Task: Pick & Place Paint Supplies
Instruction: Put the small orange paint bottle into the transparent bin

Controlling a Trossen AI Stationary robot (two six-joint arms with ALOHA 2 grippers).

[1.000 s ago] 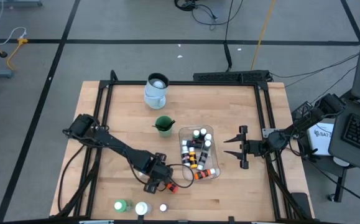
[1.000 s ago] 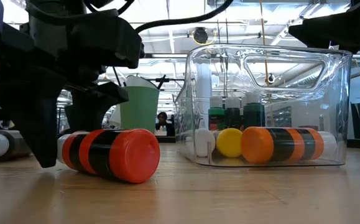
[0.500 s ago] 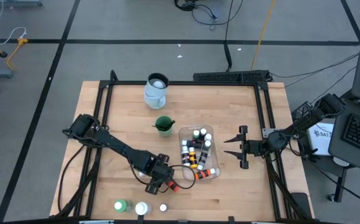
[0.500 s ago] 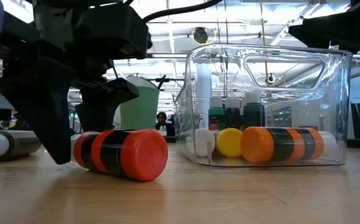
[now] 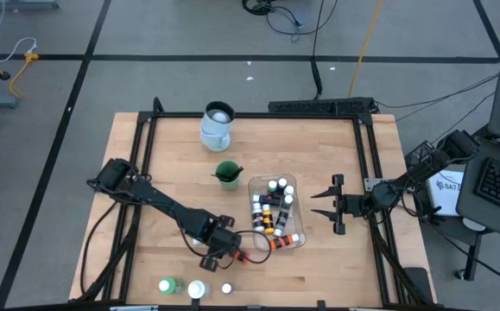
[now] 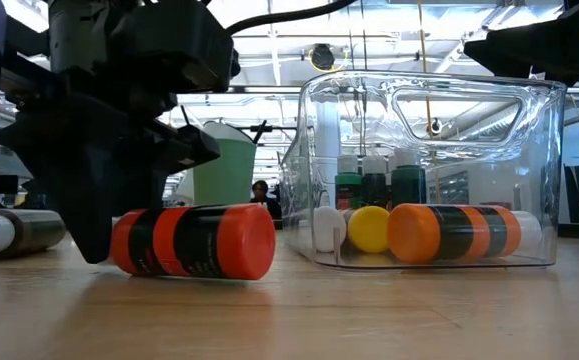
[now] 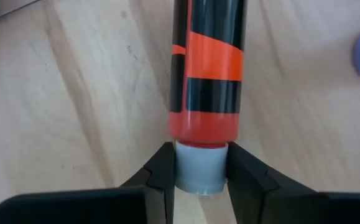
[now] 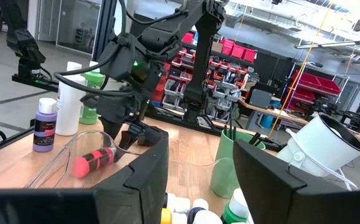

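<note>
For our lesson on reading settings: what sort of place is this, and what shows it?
Probably a robotics lab or workshop: a framed wooden table on a grey floor with taped lines, cables trailing across it, and shelves of red storage bins behind.

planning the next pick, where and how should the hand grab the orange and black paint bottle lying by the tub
Grip the orange and black paint bottle at its white cap, coming down from above with a finger on either side. It lies on its side on the table, so the narrow cap sits between the fingers, where the left hand already closes.
</note>
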